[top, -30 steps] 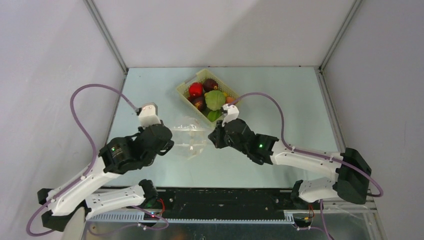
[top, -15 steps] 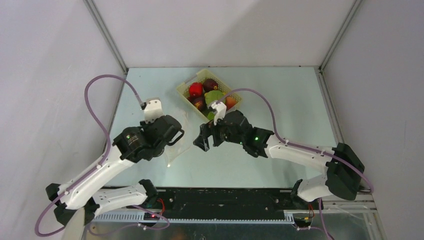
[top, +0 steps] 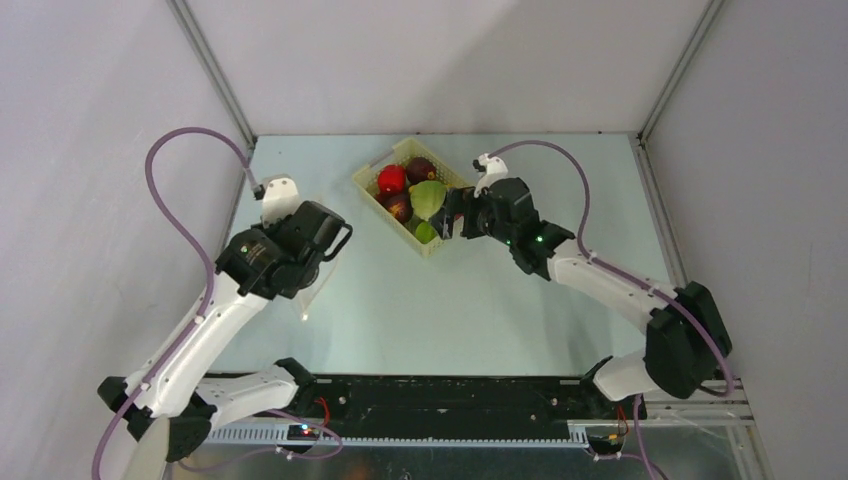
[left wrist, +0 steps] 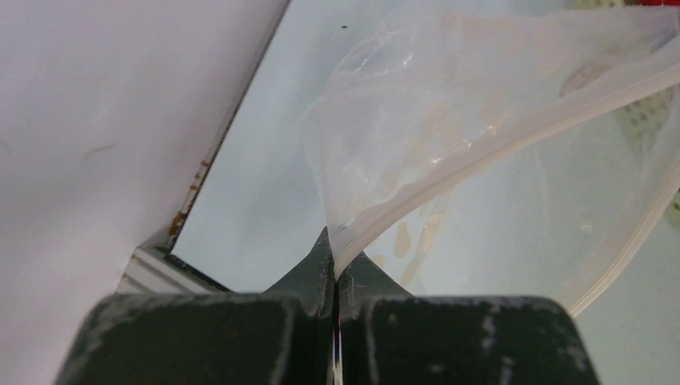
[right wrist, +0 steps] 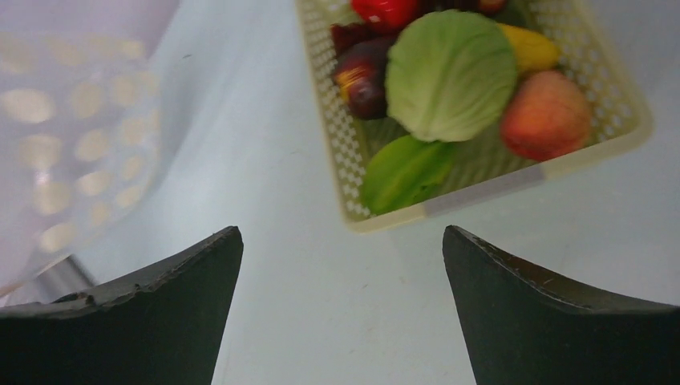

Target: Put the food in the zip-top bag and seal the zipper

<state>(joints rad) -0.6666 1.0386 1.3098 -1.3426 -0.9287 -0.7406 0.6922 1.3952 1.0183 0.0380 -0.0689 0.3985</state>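
Having swung away from the clear, polka-dotted plastic zip-top bag [left wrist: 449,120], the right gripper [right wrist: 342,233] now hovers wide open by the pale yellow latticed basket [right wrist: 489,191] of toy fruits and vegetables [right wrist: 449,72], while the left gripper [left wrist: 334,265] pinches the bag's rim: nothing packed, zipper [left wrist: 513,144] unsealed.

White arms [top: 200,338] with black joints [top: 266,262] and purple cables [top: 150,178].

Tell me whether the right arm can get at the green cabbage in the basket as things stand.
Probably yes. The right gripper is open and faces the basket. The green cabbage lies uncovered on top, and nothing stands between them.
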